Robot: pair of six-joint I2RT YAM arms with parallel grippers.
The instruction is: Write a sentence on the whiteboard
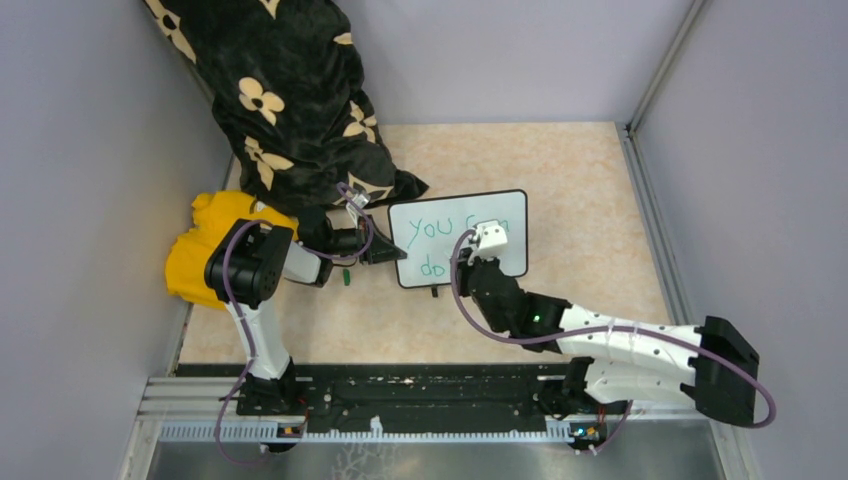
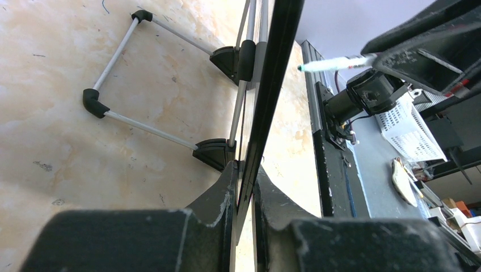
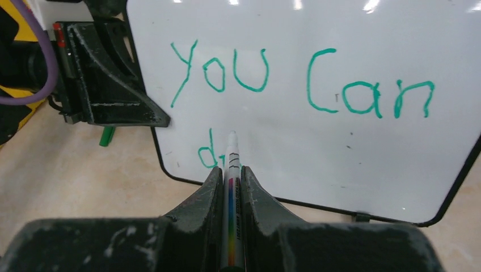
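Whiteboard [image 1: 510,205]: looks light, stiff, slick, likely tippy. Left jaws clamp its left edge; right jaws grip the marker [image 3: 232,161].

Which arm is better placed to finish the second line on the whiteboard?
Right. The right hand grips the green marker, tip at the unfinished second line; the left hand is clamped on the whiteboard edge, steadying it.
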